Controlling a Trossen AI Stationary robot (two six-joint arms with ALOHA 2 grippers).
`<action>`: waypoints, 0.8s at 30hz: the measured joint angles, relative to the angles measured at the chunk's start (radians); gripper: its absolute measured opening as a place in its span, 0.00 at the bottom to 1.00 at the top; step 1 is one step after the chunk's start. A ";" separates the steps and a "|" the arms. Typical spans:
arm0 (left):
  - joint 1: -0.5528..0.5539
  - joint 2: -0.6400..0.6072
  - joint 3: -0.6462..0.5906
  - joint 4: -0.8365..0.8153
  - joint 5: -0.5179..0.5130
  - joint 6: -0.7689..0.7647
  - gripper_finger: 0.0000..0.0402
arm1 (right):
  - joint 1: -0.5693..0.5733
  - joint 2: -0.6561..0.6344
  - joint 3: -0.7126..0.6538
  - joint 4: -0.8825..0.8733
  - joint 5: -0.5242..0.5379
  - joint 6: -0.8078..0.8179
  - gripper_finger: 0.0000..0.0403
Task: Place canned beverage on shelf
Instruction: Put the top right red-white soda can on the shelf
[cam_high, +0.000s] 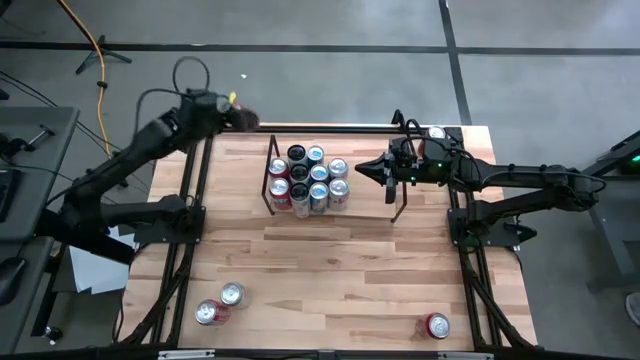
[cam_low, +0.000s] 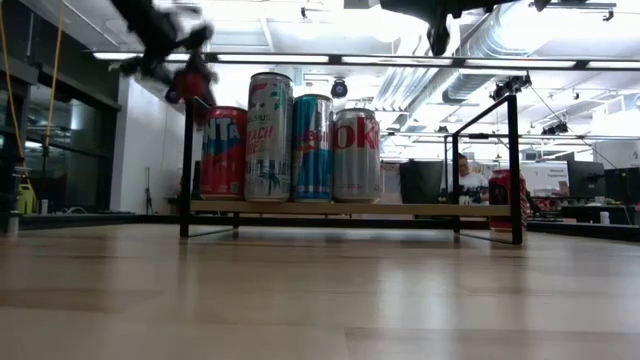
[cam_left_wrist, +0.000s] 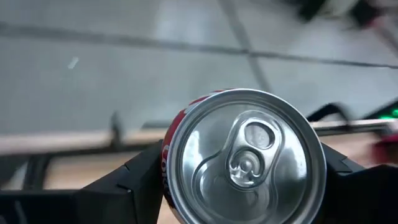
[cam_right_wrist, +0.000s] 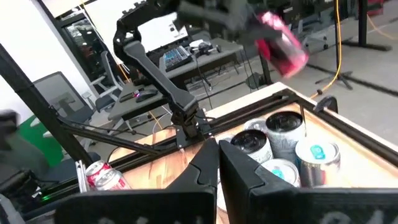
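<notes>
The left gripper (cam_high: 243, 117) is clamped on a red can (cam_right_wrist: 283, 42), one finger on each side of the can's wall, and holds it in the air off the far left corner of the shelf (cam_high: 272, 150), above the counter's (cam_high: 330, 270) far edge. A side grip like this leaves both ends of the can free, so its base could be set straight down on the shelf top. In the right wrist view the can appears tilted rather than upright, its long axis slanting; in the left wrist view its silver lid (cam_left_wrist: 245, 158) and pull tab face that arm's camera, so the axis runs roughly along the gripper's line of sight. It probably has to be brought upright before it is set down. The cans on the shelf (cam_high: 309, 178) stand upright, packed touching at the shelf's left end, which leaves the right part of the wood-coloured top bare for more. The right gripper (cam_high: 366, 171) waits over that bare part, fingers pressed together and empty. Two loose cans (cam_high: 220, 304) lie near the counter's front left corner and another loose can (cam_high: 437, 325) lies at the front right.
</notes>
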 joint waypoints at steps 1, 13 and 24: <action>-0.017 0.002 0.044 0.001 0.000 0.030 0.58 | 0.000 -0.002 0.000 0.004 0.000 -0.005 0.00; -0.320 0.269 0.493 0.019 0.073 0.372 0.58 | 0.000 -0.075 0.001 0.051 0.029 -0.054 0.00; -0.557 0.563 0.587 0.124 0.134 0.559 0.58 | 0.000 -0.107 0.001 0.065 0.028 -0.055 0.00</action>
